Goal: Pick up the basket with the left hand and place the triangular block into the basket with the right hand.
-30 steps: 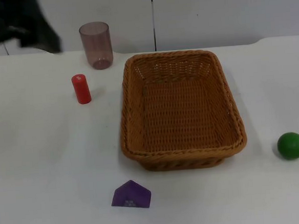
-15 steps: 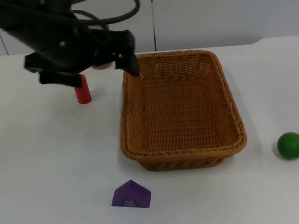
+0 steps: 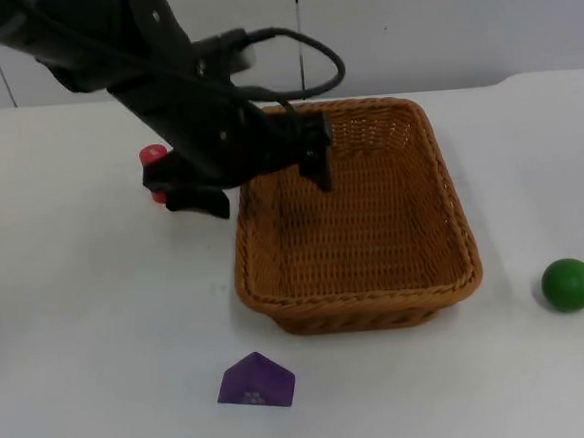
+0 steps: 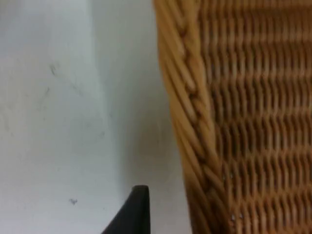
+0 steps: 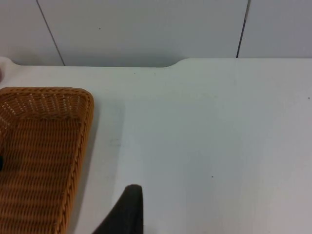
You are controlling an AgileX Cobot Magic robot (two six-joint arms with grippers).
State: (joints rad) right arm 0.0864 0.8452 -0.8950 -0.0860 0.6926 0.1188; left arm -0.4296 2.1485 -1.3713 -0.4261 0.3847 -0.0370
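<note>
The brown wicker basket stands in the middle of the table. A purple triangular block lies on the table in front of the basket's left corner. My left gripper hangs open over the basket's left rim, one finger inside the basket and the other outside it. The left wrist view shows the braided rim up close, with a black fingertip over the table just outside it. In the right wrist view a fingertip of the waiting right gripper hovers over bare table to the right of the basket.
A red cylinder stands left of the basket, mostly hidden by the left arm. A green ball rests at the right, near the basket's front corner. The grey wall closes off the back of the table.
The left arm has swung in from the upper left, down and to the right, until its gripper reached the basket's left rim. It now covers the cup and most of the red cylinder.
</note>
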